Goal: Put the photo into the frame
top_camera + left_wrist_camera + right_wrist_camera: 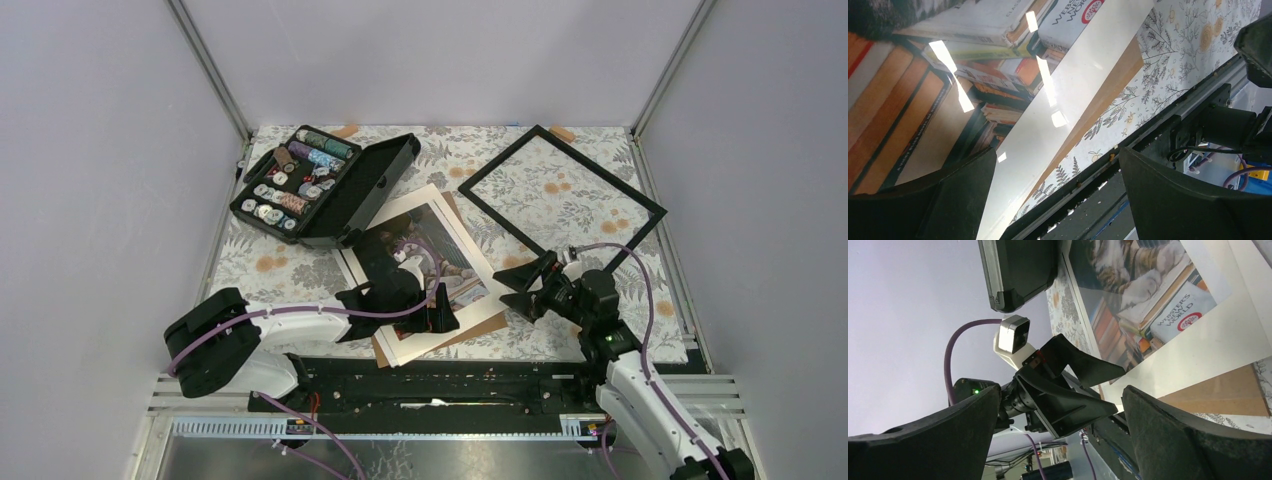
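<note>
Floral bench with black frame at far right, cloth pattern showing through; photo at centre, outside the frame.
Open case of thread spools at far left; brown board under the photo; left hand spread wide over the photo's near part, holding nothing; right hand equally wide, empty, between photo and frame.
</note>
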`<state>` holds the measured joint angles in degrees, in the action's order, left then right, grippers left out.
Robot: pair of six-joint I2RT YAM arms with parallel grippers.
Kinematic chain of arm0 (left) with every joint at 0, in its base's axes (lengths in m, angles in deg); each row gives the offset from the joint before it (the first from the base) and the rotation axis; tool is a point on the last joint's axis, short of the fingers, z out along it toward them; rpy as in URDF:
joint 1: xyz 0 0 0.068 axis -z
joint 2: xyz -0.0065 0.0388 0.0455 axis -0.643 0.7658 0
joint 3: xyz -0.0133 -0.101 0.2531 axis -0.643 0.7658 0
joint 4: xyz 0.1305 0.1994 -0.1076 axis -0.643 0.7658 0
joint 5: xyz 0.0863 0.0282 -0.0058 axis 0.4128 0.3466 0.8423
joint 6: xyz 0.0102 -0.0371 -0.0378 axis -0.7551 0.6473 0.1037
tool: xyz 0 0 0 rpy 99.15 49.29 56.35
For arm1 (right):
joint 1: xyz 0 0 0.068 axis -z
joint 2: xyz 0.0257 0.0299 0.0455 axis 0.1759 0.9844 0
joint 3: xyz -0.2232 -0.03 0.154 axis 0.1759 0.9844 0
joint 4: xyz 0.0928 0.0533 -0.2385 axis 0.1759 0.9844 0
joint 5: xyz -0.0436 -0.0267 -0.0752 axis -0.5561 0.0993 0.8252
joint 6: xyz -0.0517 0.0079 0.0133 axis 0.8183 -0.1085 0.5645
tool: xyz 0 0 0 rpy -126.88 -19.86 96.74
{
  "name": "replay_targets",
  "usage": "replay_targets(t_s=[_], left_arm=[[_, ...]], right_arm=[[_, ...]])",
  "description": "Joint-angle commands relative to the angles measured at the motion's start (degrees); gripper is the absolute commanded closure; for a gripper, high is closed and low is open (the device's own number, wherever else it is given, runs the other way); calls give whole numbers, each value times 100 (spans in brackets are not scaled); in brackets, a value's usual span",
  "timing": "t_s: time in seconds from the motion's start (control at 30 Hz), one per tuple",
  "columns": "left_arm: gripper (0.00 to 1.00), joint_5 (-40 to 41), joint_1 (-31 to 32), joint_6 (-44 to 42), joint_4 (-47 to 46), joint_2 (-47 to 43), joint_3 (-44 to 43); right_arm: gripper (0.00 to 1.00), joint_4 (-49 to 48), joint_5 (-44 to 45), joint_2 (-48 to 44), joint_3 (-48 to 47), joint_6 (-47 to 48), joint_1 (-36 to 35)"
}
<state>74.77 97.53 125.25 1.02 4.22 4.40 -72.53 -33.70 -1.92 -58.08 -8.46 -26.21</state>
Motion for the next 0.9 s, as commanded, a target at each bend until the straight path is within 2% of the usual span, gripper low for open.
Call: replay_targets(t_s=[0.0, 0.17, 0.3, 0.37, 0.47, 0.57, 0.73, 0.87], left_arm=[[1, -189, 24, -13, 355, 111, 45], [1, -226, 23, -11, 292, 191, 42], [1, -212, 27, -57, 336, 168, 27], [1, -210, 25, -57, 351, 160, 31], [1, -215, 23, -63, 338, 169, 51], [1, -226, 16, -46, 300, 187, 77], [1, -271, 14, -11, 208, 235, 139], [1, -295, 15, 10, 153, 268, 167]], right_arm=[[0, 367, 137, -356, 80, -505, -18], [0, 874, 578, -553, -17, -116, -14], [0, 2366, 1485, -132, -686, 1534, -18], [0, 2771, 1940, 324, -893, 2161, -14], [0, 2818, 1983, 1170, -1100, 2872, -18], [0, 2670, 1638, 1757, -1321, 3427, -18], [0, 2242, 1318, 2075, -1230, 3511, -16], [2, 1638, 670, 2374, -968, 3477, -17]])
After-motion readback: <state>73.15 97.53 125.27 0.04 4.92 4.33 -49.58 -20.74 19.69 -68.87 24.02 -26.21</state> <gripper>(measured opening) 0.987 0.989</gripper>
